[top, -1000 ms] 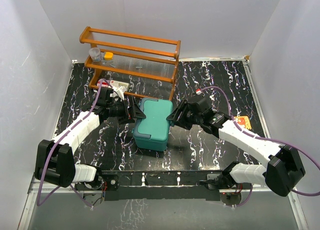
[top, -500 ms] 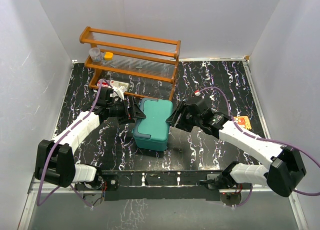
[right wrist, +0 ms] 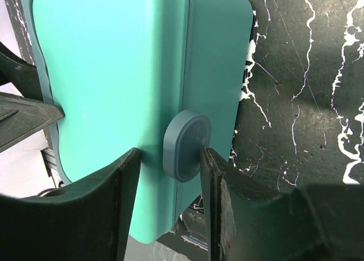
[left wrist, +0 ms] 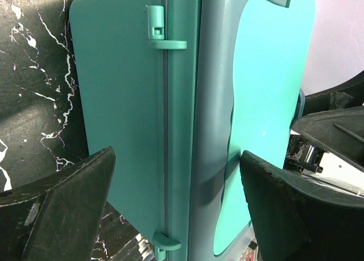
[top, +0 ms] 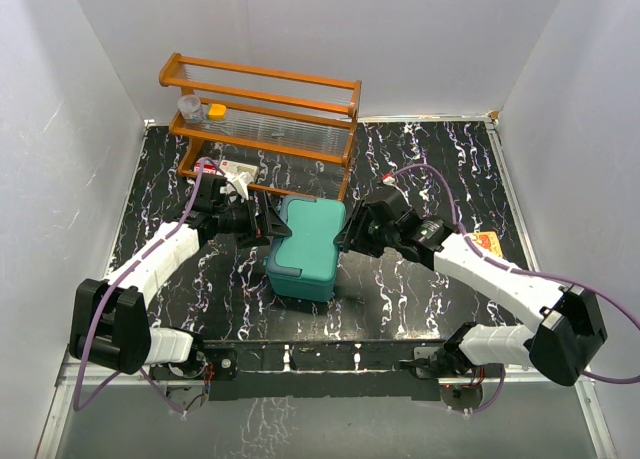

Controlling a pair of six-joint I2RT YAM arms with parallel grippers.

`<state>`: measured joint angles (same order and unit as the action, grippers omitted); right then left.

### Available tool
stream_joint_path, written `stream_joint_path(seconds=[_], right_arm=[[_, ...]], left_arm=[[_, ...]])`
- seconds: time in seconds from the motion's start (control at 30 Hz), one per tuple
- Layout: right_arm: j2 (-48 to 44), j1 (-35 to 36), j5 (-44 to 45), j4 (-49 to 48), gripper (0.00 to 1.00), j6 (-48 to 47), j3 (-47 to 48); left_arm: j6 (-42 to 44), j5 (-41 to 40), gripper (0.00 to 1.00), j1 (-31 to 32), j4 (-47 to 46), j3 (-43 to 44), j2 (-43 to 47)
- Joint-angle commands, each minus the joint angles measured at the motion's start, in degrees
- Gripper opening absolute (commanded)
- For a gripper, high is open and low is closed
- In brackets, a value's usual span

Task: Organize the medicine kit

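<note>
Black marbled table (top: 450, 144): left end effector (left wrist: 176, 164) gapes wide astride the medicine kit (top: 305, 241); right end effector (right wrist: 169, 158) stands narrow around its grey latch (right wrist: 185, 144), not clamped.

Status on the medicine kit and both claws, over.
Left claw open at hinge side. Right claw open, straddling latch, unclamped. Medicine kit flat, lid shut. Wooden rack close behind.

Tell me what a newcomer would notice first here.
The teal medicine kit sits at the table's centre, lid shut, flanked by both arms. The right arm's fingers straddle its grey oval latch; the left arm's fingers spread wide at its hinged side. Behind, at the back left, stands a wooden rack.
</note>
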<state>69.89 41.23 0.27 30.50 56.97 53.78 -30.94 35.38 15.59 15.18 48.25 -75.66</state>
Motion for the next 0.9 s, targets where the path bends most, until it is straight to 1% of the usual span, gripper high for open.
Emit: stream_joint_path(seconds=[0.0,0.13,0.3,0.47,0.67,0.87], right_arm=[[1.57,1.23,0.17,0.83,0.43,-2.19,2.44],[2.79,2.11,1.04,1.28,0.41,-2.54,3.24],[4.14,2.55,1.39,1.11,0.42,-2.40,2.89],[5.31,2.69,1.05,-0.32,0.45,-2.60,2.69],[5.39,3.37,0.84,-4.89,0.49,-4.24,1.59],[6.53,3.33,0.86,-5.68,0.51,-3.98,0.96]], left_arm=[[2.73,-5.67,0.88,0.14,5.30,-1.29,-0.89],[2.64,-5.60,0.88,0.18,5.25,-1.48,-0.90],[2.64,-5.42,0.88,0.14,5.12,-1.61,-0.98],[2.63,-5.33,0.88,0.18,5.04,-1.68,-0.98],[2.38,-5.27,0.88,0.17,5.02,-1.91,-0.98],[2.31,-4.99,0.88,0.17,4.90,-1.92,-0.90]])
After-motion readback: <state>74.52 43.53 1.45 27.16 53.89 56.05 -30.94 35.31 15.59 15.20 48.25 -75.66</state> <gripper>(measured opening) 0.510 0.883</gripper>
